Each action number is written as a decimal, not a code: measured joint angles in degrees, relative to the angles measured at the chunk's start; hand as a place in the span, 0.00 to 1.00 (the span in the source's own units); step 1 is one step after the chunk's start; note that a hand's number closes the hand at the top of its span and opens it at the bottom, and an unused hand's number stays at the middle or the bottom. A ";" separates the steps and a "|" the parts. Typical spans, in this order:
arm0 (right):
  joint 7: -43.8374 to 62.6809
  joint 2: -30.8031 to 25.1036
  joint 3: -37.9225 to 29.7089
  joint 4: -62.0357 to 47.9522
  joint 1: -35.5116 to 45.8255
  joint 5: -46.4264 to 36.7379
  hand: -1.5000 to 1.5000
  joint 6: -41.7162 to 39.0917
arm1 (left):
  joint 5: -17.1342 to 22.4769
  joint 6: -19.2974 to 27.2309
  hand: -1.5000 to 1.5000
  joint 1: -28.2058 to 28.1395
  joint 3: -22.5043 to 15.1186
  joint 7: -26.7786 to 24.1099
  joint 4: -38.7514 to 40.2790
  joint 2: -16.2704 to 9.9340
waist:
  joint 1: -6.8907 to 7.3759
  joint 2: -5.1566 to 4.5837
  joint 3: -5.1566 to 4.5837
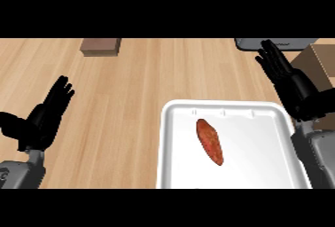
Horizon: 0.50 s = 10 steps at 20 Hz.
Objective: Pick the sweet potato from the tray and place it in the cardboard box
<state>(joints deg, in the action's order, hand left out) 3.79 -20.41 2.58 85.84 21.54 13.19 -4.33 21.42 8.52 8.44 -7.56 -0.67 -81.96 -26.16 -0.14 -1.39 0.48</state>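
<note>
counter (150, 84): light wood | white tray (262, 177) lower right | cardboard box (321, 66) right edge | brown block (101, 46) far left | grey object (288, 43) far right

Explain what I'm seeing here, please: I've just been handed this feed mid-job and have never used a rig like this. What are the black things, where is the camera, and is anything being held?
The camera sits at the robot's head and looks steeply down at a wooden counter. The two black shapes are the robot's hands on grey forearms, coming in from the lower edge. The left hand shows at the left, open with straight fingers, holding nothing. The right hand shows at the right, also open and holding nothing, beside the tray's far right corner. The white tray lies in front, and the reddish sweet potato lies lengthwise on it, untouched. The cardboard box is at the right edge, partly behind the right hand. At the far edge are a small brown block and a grey object that I cannot identify.
</note>
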 measured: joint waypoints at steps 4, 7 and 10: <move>-2.76 -1.02 -5.88 -5.85 -1.58 2.93 1.00 -1.27 | 0.05 1.03 0.50 0.36 1.41 1.04 -0.86 0.99 | 0.21 0.82 -0.27; -4.19 -4.98 -8.24 -9.37 -3.82 1.05 1.00 -1.77 | 0.38 3.13 0.50 0.83 2.29 1.96 -2.46 1.96 | 0.36 0.88 -0.51; -7.24 -5.70 -7.63 -14.50 -7.10 -4.85 0.00 1.44 | 0.43 4.77 0.50 0.59 1.35 3.26 -3.92 4.16 | 0.56 0.99 -0.51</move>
<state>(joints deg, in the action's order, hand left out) -3.45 -26.11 -5.04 71.33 14.44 8.34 -2.89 21.84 13.29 9.03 -6.21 2.59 -85.88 -22.00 0.42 -0.39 -0.02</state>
